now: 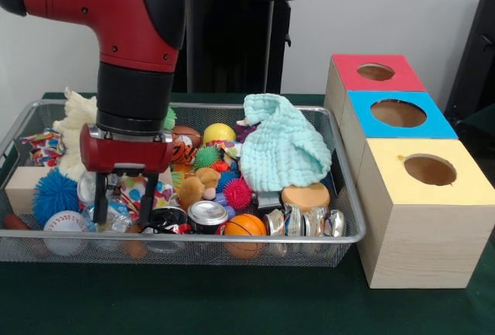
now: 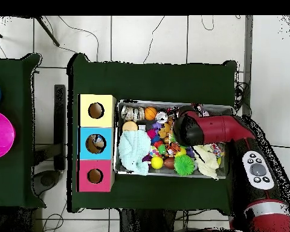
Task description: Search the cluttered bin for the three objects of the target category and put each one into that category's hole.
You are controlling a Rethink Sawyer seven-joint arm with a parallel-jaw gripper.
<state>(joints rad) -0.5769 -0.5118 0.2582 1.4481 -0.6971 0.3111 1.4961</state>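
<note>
The silver wire-mesh bin [image 1: 232,238] is full of toys and cans; in the overhead view its rim [image 2: 171,103] shows beside the boxes. My gripper [image 1: 124,205] hangs from the red arm over the bin's left front part, open, its black fingertips [image 1: 100,210] down among the clutter. A see-through wrinkly bottle [image 1: 116,216] lies between and just below the fingers. I see no other bottles. The red-topped box with its round hole [image 1: 376,72] stands farthest back in the row to the right of the bin; it also shows in the overhead view [image 2: 95,176]. There the arm [image 2: 190,128] hides my gripper.
A blue-topped box [image 1: 398,113] and a yellow-topped box [image 1: 429,170] stand in front of the red one. In the bin lie a mint cloth [image 1: 282,145], crushed silver cans [image 1: 303,223], a baseball [image 1: 66,223], a blue spiky ball [image 1: 54,194] and an orange ball [image 1: 245,227].
</note>
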